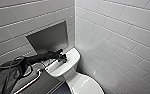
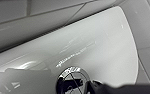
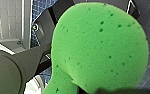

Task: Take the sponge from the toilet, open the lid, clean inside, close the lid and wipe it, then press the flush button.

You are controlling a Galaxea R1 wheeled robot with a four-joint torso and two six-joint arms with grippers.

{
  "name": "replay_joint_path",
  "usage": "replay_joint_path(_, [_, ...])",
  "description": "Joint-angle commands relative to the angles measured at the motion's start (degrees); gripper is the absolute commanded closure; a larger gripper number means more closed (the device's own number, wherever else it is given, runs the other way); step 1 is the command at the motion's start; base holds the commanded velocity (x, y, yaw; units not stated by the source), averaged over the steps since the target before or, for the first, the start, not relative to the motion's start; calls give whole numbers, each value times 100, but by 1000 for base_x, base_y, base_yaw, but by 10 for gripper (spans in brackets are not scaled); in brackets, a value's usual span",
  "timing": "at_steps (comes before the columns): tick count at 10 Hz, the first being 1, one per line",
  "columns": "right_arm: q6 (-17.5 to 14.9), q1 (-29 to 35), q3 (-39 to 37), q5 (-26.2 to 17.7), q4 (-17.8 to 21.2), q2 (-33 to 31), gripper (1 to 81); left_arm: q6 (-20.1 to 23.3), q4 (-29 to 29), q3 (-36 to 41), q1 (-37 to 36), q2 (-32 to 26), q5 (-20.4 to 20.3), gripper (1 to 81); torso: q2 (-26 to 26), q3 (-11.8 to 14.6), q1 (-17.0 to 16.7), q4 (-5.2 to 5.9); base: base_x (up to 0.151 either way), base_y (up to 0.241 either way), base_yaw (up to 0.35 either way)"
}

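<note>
The small round dark, shiny flush button (image 2: pixel 71 81) sat in the flat white tank top (image 2: pixel 96 45) of the glossy white ceramic toilet (image 1: pixel 78 81). The left gripper (image 1: pixel 62 58) hovered right over it, a dark tip just beside its rim. Whether that gripper was open or closed could not be told. Nothing stood between them, and the tiled wall (image 1: pixel 116 37) rose close behind. The bright green soft sponge (image 3: pixel 98 50) hung above the floor, apparently gripped in the fingers of the right gripper (image 3: pixel 108 90). The white oval lid (image 1: pixel 87 86) lay closed.

Dark-pored bright green soft sponge (image 3: pixel 98 47) — glossy white ceramic toilet (image 1: pixel 83 85), pale grey wall tiles (image 1: pixel 121 32) in brick pattern.
</note>
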Motion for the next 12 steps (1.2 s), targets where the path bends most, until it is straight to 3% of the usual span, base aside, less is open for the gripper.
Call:
replay_joint_path(1, [20, -14, 122, -381, -33, -141, 811, 75, 84, 22, -1111, -204, 164, 811, 0, 0, 0, 0, 0, 0, 0])
replay_joint_path(6, [11, -32, 192, -381, -77, -132, 811, 84, 145, -65, -866, -178, 129, 811, 0, -2, 0, 0, 0, 0, 0])
replay_joint_path(12, [11, -50, 166, -381, -112, -35, 811, 172, 145, -734, -346, 209, -55, 811, 0, -2, 0, 0, 0, 0, 0])
